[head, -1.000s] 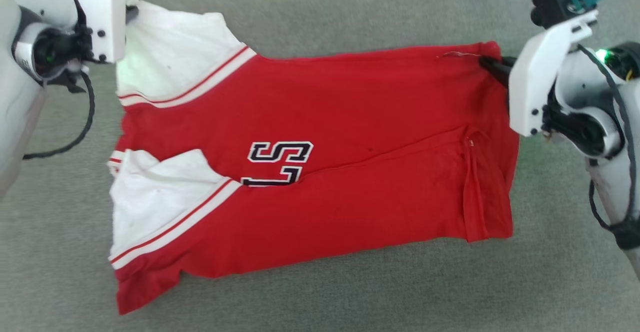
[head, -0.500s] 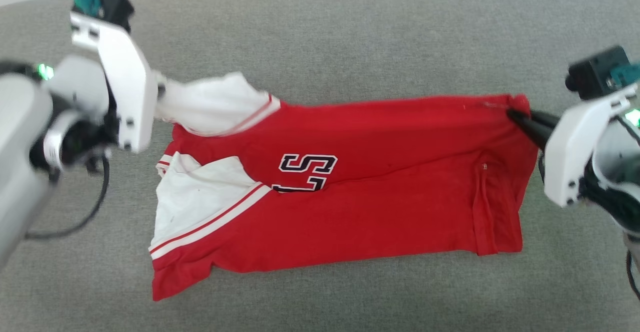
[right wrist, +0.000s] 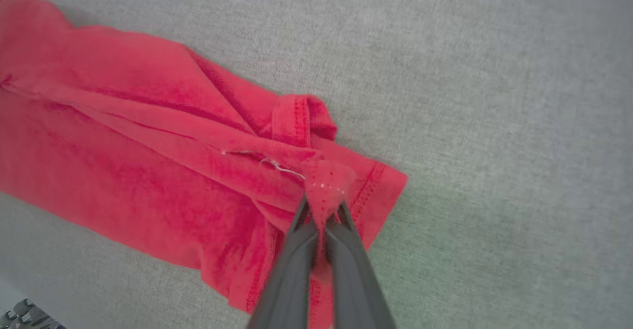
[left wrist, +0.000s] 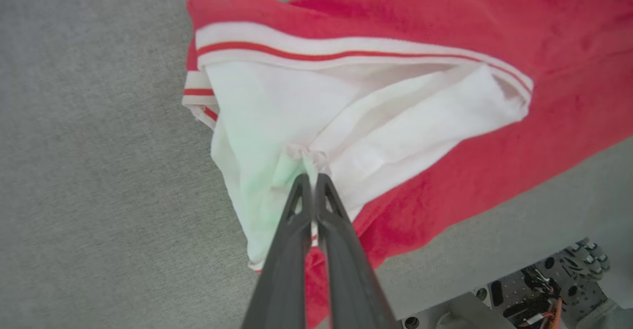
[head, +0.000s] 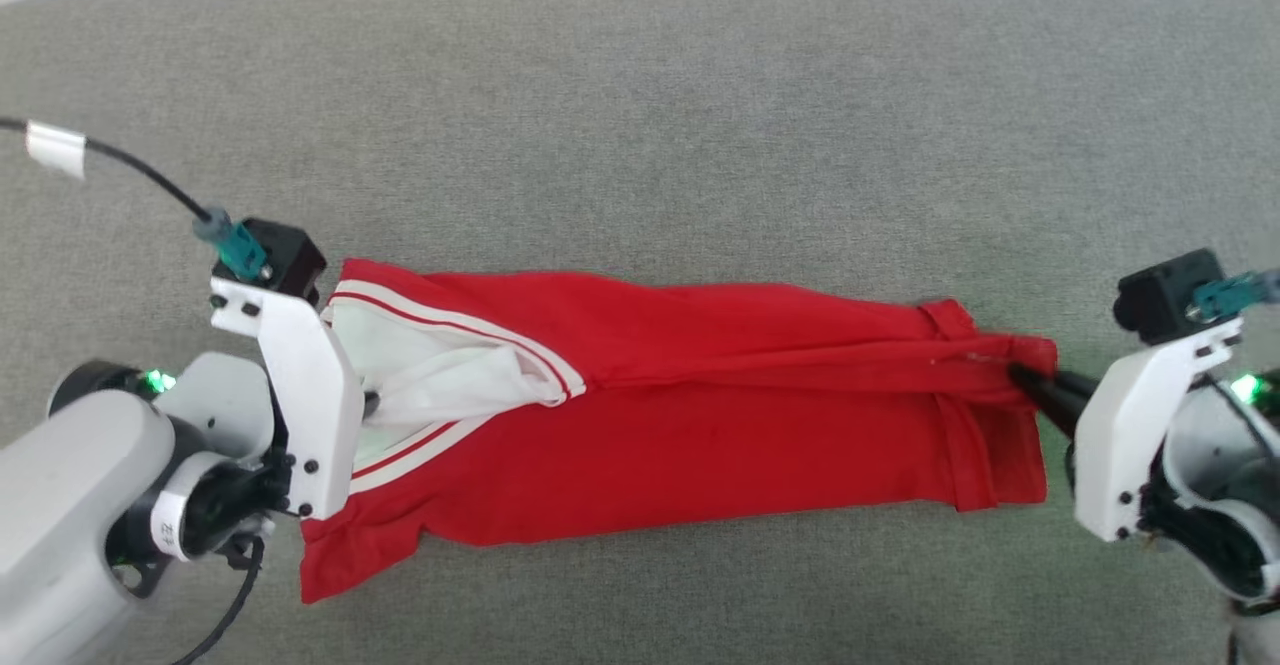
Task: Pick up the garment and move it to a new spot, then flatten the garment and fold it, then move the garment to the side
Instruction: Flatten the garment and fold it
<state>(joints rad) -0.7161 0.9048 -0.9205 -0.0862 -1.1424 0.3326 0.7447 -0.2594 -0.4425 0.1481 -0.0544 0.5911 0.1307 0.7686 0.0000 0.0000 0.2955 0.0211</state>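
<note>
Left gripper (left wrist: 311,175), centre of the left wrist view: fingers pressed together, pinching a small bunch of white cloth at the tips. The pinch belongs to the white sleeve panel (left wrist: 277,106) of the garment (head: 700,415). A faint green tint lies on the panel left of the fingers. Striped trim (left wrist: 346,52), white with a red line, runs across the top of the panel, with red cloth above and to its right.

Right gripper (right wrist: 322,203), lower centre of the right wrist view: fingers closed on a puckered red corner by the stitched hem. A loose pale thread (right wrist: 282,168) lies just left of the pinch.

Head view: left gripper at lower left, tips hidden behind its white wrist bracket (head: 310,415). Right gripper at the right edge, dark tips touching the garment's right end. The garment lies across the middle of the frame between the two as a long narrow band, creased lengthwise, white end left, hem end right. Under it, a grey fabric surface (head: 640,95). Black cable (head: 130,170) with a white tag at upper left
</note>
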